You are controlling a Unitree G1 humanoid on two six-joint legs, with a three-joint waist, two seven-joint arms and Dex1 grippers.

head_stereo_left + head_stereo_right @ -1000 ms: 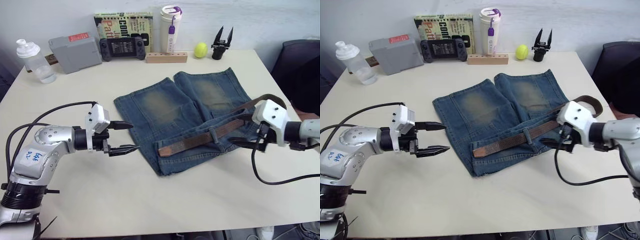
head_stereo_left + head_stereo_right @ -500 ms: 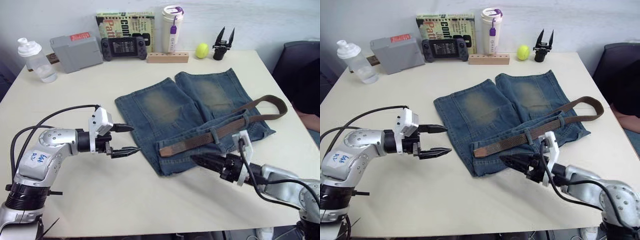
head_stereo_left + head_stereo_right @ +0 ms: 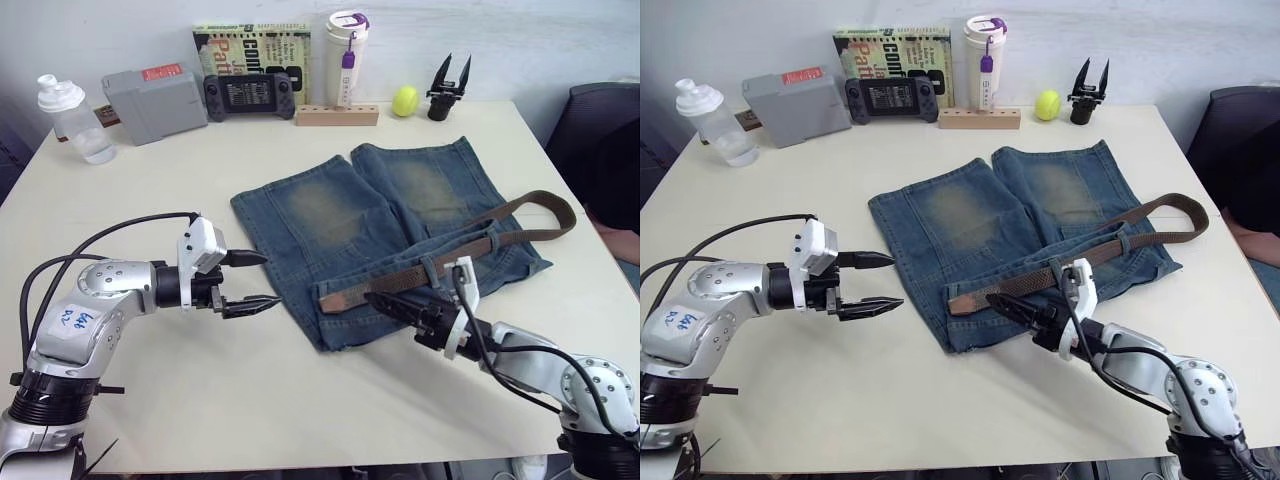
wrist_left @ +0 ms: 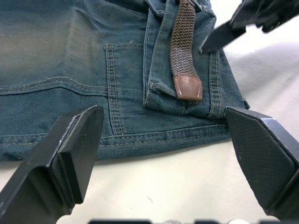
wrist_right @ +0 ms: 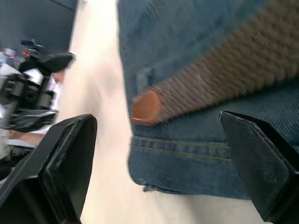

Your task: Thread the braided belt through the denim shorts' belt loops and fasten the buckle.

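On the bench (image 3: 300, 400) in the head views, we see the denim shorts (image 3: 380, 225) spread flat, the braided belt (image 3: 420, 275) lying along their waistband. Our left gripper (image 3: 255, 280) waits just beside the shorts, jaws wide and empty; our right gripper (image 3: 1002, 305) points at the belt's tan end. From the left wrist, that tan end (image 4: 188, 87) rests on denim. From the right wrist, its jaws straddle it, wide apart.
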